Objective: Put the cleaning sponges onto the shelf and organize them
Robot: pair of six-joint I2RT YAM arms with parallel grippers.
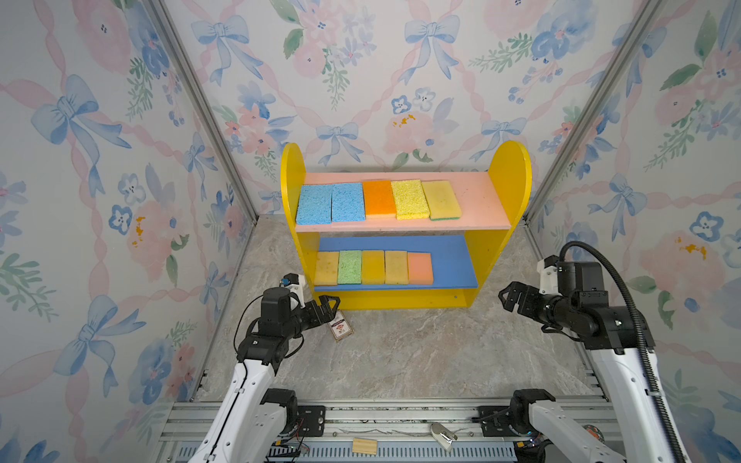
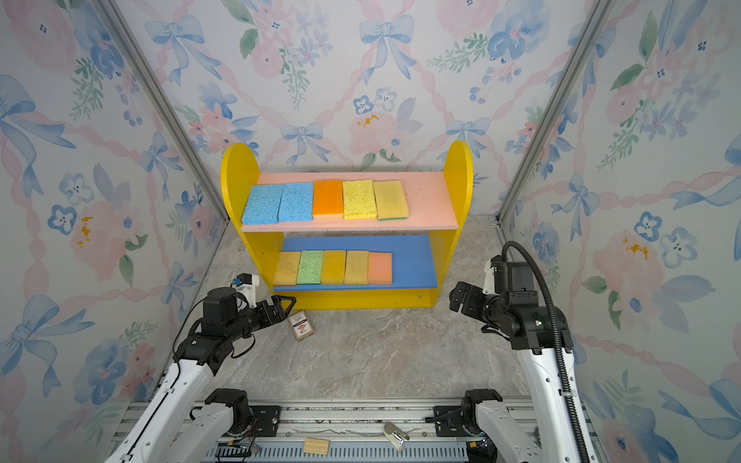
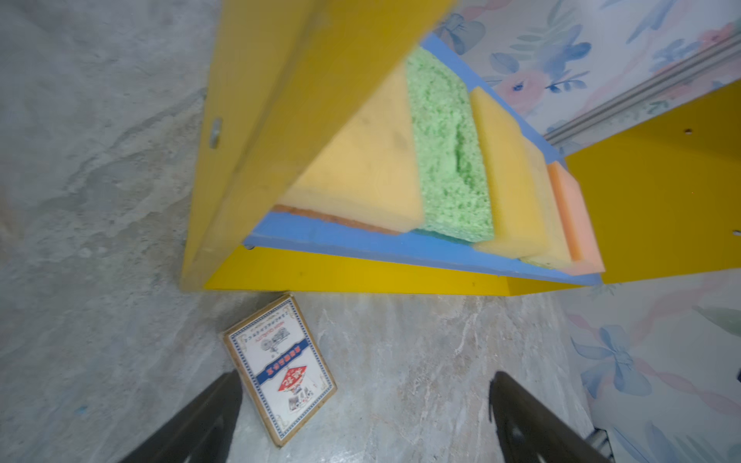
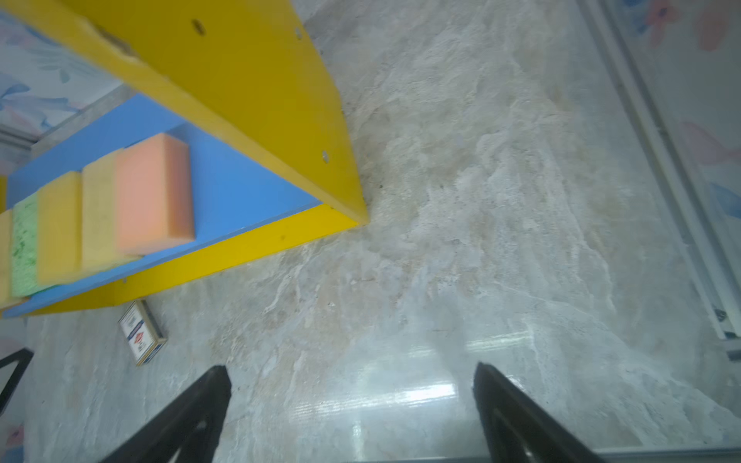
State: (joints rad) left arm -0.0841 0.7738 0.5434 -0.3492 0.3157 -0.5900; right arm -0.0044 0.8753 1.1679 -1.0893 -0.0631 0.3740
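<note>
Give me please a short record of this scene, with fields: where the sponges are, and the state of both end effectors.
shelf: upright, at the back of the table
pink board: five sponges in a row: two blue, orange, yellow, pale yellow
blue board: five sponges in a row: mustard, green, two yellow, peach
sponges off the shelf: none visible
card box: flat on the table, just in front of the shelf
left end effector: open, empty, close to the card box
right end effector: open, empty, beside the shelf
</note>
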